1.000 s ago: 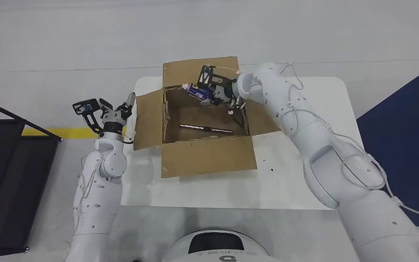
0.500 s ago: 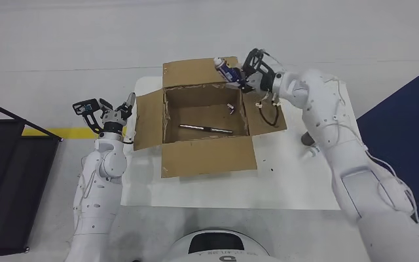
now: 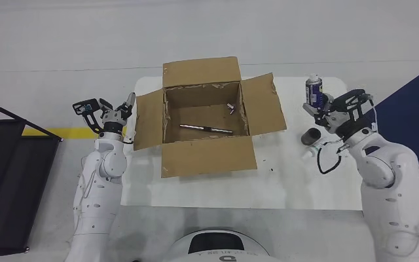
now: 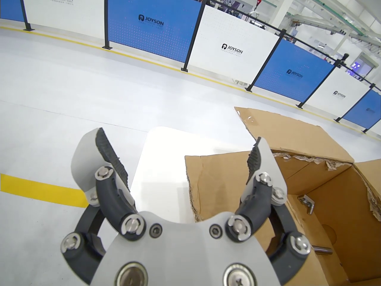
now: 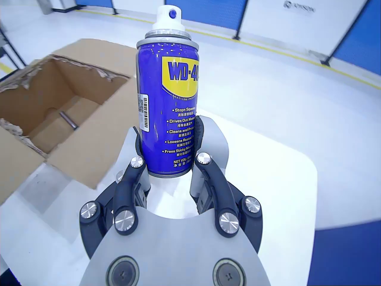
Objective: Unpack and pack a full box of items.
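An open cardboard box (image 3: 203, 118) stands in the middle of the white table (image 3: 288, 183), flaps spread. Inside lie a thin metal rod (image 3: 206, 128) and a small metal piece (image 3: 231, 107). My right gripper (image 3: 319, 103) is over the table's right side, shut on a blue spray can (image 5: 168, 102) with a white cap, held upright. The same can (image 3: 314, 90) stands out in the top view. My left gripper (image 4: 178, 150) hangs open and empty just off the box's left flap (image 4: 220, 186).
A dark cylindrical item (image 3: 311, 137) and a small white item (image 3: 309, 154) rest on the table near the right edge, just beside my right gripper. A black rack (image 3: 19, 177) stands on the floor to the left of the table.
My right arm carried the spray can out of the box, over the back flap and across to the table's right side. The left arm has stayed put.
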`<state>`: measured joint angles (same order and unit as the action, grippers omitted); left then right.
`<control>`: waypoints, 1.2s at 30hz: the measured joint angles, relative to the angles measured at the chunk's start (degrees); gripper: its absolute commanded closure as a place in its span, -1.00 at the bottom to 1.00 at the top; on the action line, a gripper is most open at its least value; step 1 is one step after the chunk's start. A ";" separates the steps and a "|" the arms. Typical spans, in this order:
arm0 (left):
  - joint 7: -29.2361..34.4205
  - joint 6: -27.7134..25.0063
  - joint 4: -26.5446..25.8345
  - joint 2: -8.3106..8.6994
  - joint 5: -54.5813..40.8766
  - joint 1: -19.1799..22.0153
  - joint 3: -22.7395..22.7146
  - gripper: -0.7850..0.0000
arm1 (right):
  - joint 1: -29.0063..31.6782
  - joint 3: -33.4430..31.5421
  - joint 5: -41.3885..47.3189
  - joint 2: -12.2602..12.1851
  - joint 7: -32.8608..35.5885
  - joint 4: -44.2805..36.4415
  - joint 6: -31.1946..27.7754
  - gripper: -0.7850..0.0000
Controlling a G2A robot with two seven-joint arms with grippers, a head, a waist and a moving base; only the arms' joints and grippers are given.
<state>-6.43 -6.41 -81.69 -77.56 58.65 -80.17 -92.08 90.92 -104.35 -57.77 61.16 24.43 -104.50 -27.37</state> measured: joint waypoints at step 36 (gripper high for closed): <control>0.00 0.00 0.00 0.00 0.00 0.00 0.00 -1.00 | -15.61 1.15 -27.71 -4.07 19.63 29.33 -11.48 1.00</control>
<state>-6.43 -6.41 -81.69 -77.56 58.65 -80.17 -92.08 75.31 -103.20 -85.48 57.09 44.06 -75.17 -38.85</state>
